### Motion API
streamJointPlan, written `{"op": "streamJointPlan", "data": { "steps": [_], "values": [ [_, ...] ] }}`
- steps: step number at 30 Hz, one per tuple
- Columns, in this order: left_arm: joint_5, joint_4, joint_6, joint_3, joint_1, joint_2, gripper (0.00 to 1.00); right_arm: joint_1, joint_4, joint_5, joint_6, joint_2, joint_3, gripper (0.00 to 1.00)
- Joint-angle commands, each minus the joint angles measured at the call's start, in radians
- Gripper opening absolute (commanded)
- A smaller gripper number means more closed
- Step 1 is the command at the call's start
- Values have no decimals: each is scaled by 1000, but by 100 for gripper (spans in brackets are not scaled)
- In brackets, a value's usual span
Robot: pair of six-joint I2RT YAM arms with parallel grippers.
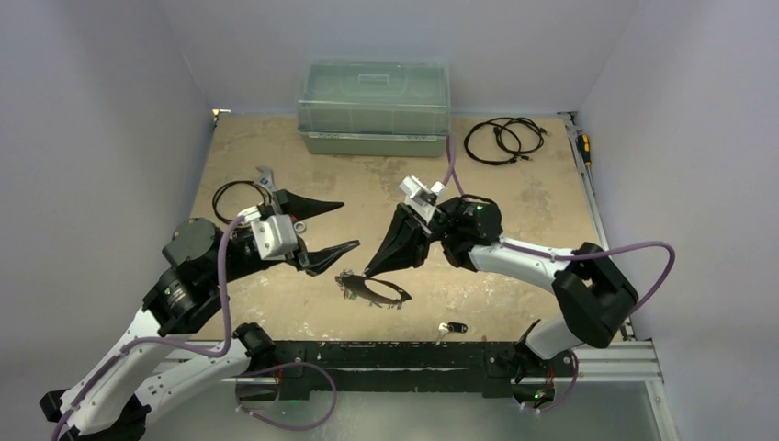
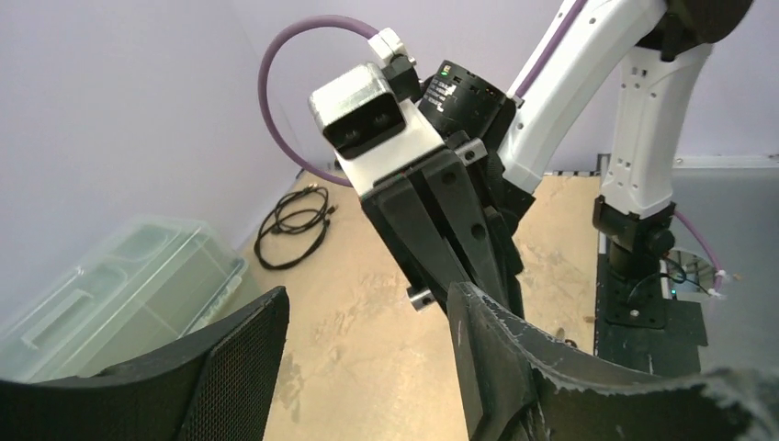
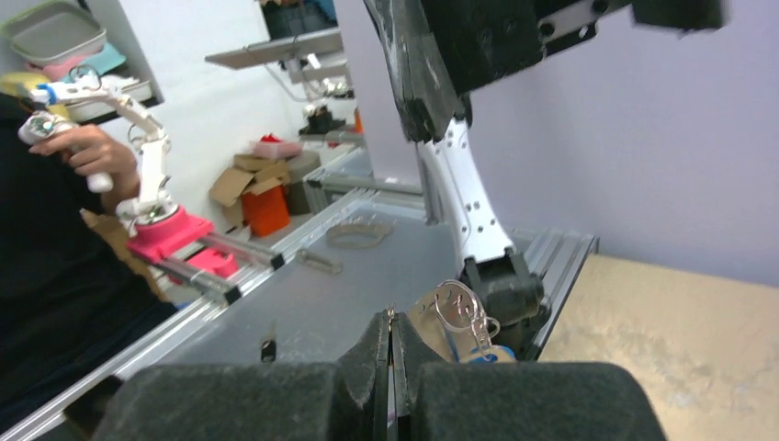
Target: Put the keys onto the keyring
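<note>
The keyring (image 1: 377, 292) hangs high over the table centre as a dark crescent. My right gripper (image 1: 375, 272) is shut on its upper edge. In the right wrist view a thin metal edge pokes out of the shut gripper (image 3: 389, 323), and the keyring's flat plate (image 3: 430, 317) hangs beyond it with wire loops and a blue-tagged key (image 3: 494, 354). A loose key with a black tag (image 1: 452, 328) lies near the front edge, also seen as the key (image 3: 267, 348). My left gripper (image 1: 333, 228) stands open just left of the keyring, with nothing between its fingers (image 2: 230, 367).
A clear green lidded box (image 1: 372, 106) stands at the back. Black coiled cables (image 1: 502, 140) lie at the back right, and another black cable (image 1: 234, 197) lies at the left behind the left arm. The right arm's wrist (image 2: 441, 220) fills the space just ahead of the left fingers.
</note>
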Motion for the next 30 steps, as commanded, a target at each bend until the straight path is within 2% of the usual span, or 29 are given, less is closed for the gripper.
{"op": "streamJointPlan", "data": {
  "steps": [1,5,10,17,30],
  "values": [
    [89,-11,3,18,-1,-19,63,-10,309,146,-56,-96,-21,0],
    [227,-35,-15,52,-1,7,66,-12,308,225,-71,-150,-37,0],
    [310,-5,-19,81,-1,34,68,-30,304,254,-58,-228,-37,0],
    [463,17,-55,151,-1,89,65,-48,304,252,-38,-297,-47,0],
    [493,-62,-71,136,-1,186,56,-53,304,225,-15,-323,-49,0]
  ]
}}
